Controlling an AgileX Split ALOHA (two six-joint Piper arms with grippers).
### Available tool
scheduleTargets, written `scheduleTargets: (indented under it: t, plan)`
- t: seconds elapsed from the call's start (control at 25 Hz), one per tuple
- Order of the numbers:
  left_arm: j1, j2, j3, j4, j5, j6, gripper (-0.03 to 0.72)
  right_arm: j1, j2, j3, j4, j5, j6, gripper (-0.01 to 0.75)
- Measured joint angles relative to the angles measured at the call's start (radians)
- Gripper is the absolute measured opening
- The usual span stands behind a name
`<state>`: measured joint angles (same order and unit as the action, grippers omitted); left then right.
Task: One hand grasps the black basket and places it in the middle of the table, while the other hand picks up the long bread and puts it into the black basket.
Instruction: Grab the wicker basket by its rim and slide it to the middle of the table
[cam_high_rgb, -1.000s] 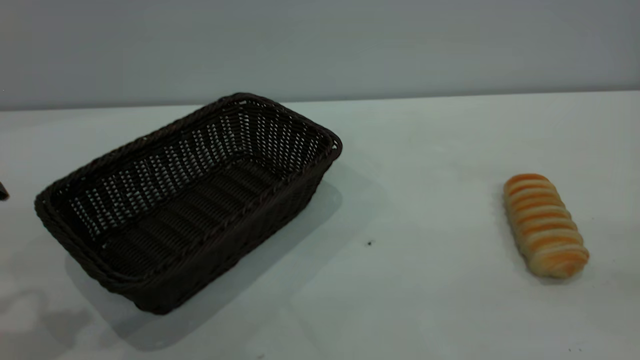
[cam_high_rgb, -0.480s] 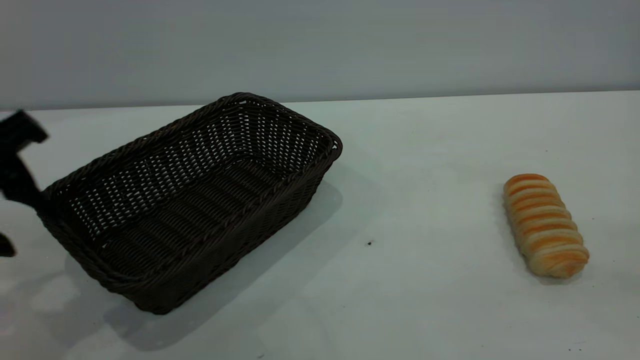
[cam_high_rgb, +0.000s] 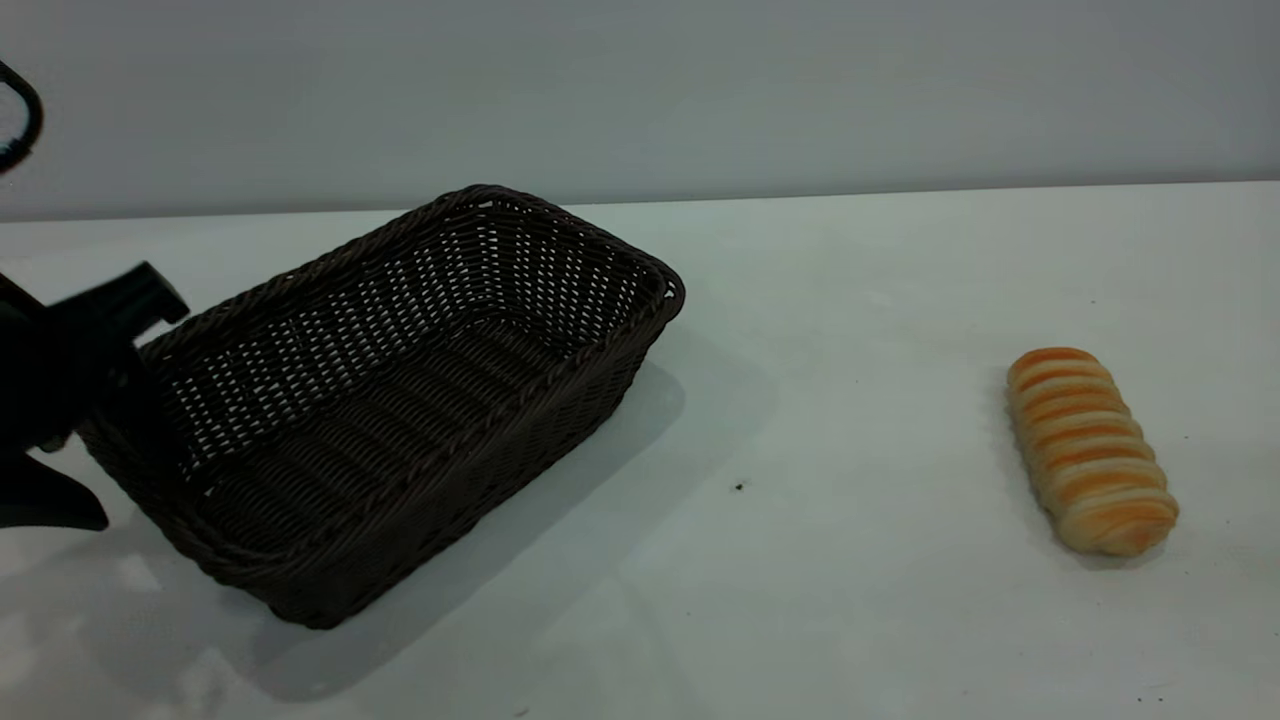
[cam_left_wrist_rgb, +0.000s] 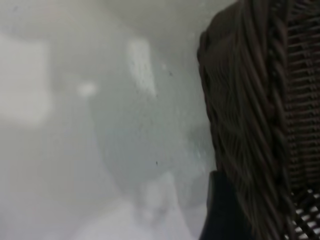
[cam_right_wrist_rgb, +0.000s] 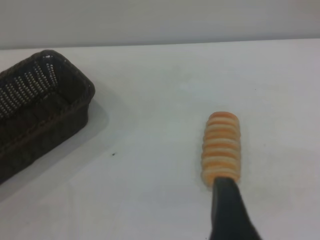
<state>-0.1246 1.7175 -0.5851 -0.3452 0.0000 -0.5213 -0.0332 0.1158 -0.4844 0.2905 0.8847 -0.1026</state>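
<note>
The worktop (cam_high_rgb: 850, 300) is seen with wide bare room between the black basket (cam_high_rgb: 380, 400), left of centre, and the long bread (cam_high_rgb: 1090, 450), lower right. The left end effector (cam_high_rgb: 70, 400), farther in than before, is set open astride the basket's left rim. Only the right wrist view shows one right end effector finger (cam_right_wrist_rgb: 227, 210) near the bread; its state cannot be told.

Empty black basket (cam_high_rgb: 400, 400) on table (cam_high_rgb: 850, 600); long bread (cam_high_rgb: 1090, 452) well apart.
</note>
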Motion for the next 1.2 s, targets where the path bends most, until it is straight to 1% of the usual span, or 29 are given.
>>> scheduleTargets:
  t: [0.32, 0.4, 0.44, 0.48, 0.56, 0.6, 0.64, 0.8, 0.92, 1.12, 1.2]
  plan:
    - [-0.007, 0.160, -0.002, -0.002, -0.130, -0.026, 0.532, 0.000, 0.000, 0.000, 0.001, 0.000, 0.000, 0.411]
    - [-0.014, 0.190, -0.003, -0.002, -0.164, -0.034, 0.506, 0.000, 0.000, 0.000, 0.001, 0.000, 0.000, 0.402]
    - [-0.018, 0.199, -0.006, -0.002, -0.180, -0.045, 0.478, 0.000, 0.000, 0.000, 0.001, 0.000, 0.000, 0.396]
    - [-0.020, 0.210, -0.009, -0.002, -0.193, -0.056, 0.426, 0.000, 0.000, 0.000, 0.001, 0.000, -0.001, 0.389]
    - [-0.023, 0.221, -0.012, -0.002, -0.210, -0.080, 0.285, 0.000, 0.000, 0.000, 0.001, 0.000, -0.007, 0.378]
    - [-0.024, 0.222, -0.012, -0.002, -0.218, -0.092, 0.195, 0.000, 0.000, 0.000, 0.001, 0.000, -0.009, 0.374]
    - [-0.024, 0.222, -0.012, -0.004, -0.220, -0.103, 0.129, 0.000, 0.000, 0.000, 0.001, 0.000, -0.010, 0.372]
    - [-0.024, 0.220, -0.012, 0.000, -0.220, -0.115, 0.135, 0.000, 0.000, 0.000, 0.001, 0.000, -0.012, 0.369]
    - [-0.024, 0.193, -0.012, 0.039, -0.198, -0.122, 0.135, 0.000, 0.000, 0.000, 0.001, 0.000, -0.015, 0.369]
    - [-0.024, 0.057, -0.013, 0.196, -0.146, -0.119, 0.135, 0.000, 0.000, 0.000, 0.001, 0.000, -0.018, 0.369]
    - [-0.024, 0.009, -0.039, 0.276, -0.080, -0.120, 0.135, 0.000, 0.000, 0.000, 0.001, 0.000, -0.018, 0.369]
